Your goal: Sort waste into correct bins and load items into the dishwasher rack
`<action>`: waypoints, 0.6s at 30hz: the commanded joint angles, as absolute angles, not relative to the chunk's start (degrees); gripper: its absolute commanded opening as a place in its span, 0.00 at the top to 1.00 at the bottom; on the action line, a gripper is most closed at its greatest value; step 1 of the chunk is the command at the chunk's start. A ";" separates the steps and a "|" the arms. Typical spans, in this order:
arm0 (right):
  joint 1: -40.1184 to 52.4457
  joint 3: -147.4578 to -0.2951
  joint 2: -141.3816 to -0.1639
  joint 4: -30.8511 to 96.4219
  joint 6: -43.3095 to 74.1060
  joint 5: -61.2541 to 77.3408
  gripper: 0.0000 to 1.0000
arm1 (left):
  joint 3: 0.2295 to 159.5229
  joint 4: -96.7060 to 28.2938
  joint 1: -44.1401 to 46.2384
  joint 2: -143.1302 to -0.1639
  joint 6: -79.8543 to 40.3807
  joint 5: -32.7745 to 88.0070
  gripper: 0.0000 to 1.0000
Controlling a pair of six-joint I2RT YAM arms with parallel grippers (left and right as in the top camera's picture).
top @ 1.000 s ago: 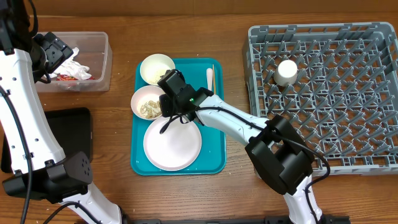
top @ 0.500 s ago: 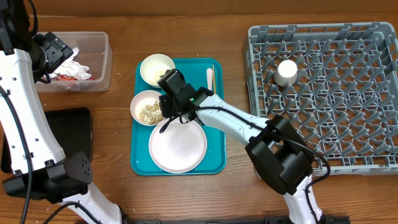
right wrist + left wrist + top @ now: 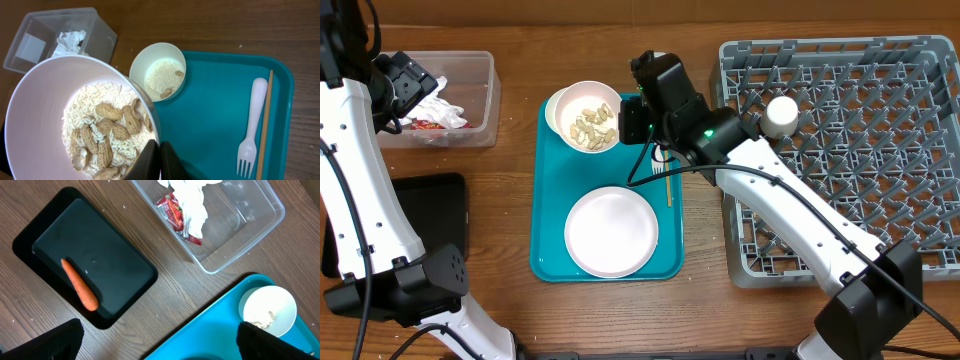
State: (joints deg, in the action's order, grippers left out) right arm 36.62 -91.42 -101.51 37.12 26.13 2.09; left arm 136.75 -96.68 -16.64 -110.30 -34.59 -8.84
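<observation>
My right gripper (image 3: 160,159) is shut on the rim of a white bowl (image 3: 40,95) full of peanuts and rice (image 3: 107,132). It holds the bowl (image 3: 588,120) above the back of the teal tray (image 3: 548,255). The second white bowl (image 3: 160,75), with a few scraps, sits on the tray below it. The white plate (image 3: 611,231) lies at the tray's front. The white fork (image 3: 252,125) lies at the tray's right. The white cup (image 3: 781,115) stands in the grey rack (image 3: 890,210). My left gripper (image 3: 160,340) is open and empty.
The clear tub (image 3: 240,225) holds a napkin (image 3: 192,200) and a red wrapper (image 3: 172,210). The black tray (image 3: 50,240) holds the carrot (image 3: 79,284). A wooden chopstick (image 3: 265,120) lies beside the fork.
My right gripper has lifted the bowl of peanuts and rice off the tray and carried it back over the other bowl. The plate has shifted slightly right. The left arm has not moved.
</observation>
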 commanded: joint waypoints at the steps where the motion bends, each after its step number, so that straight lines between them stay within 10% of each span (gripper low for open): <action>1: 37.23 -91.48 -102.02 37.63 25.52 2.02 0.96 | 136.86 -96.79 -16.84 -109.82 -34.72 -9.41 0.00; 18: 43.92 -89.14 -117.78 27.75 28.60 2.85 0.96 | 136.86 -96.79 -16.84 -109.82 -34.70 -9.41 0.00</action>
State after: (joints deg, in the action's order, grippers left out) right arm 42.26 -89.45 -115.96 28.97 27.68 2.63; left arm 136.75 -96.68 -16.64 -110.30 -34.59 -8.86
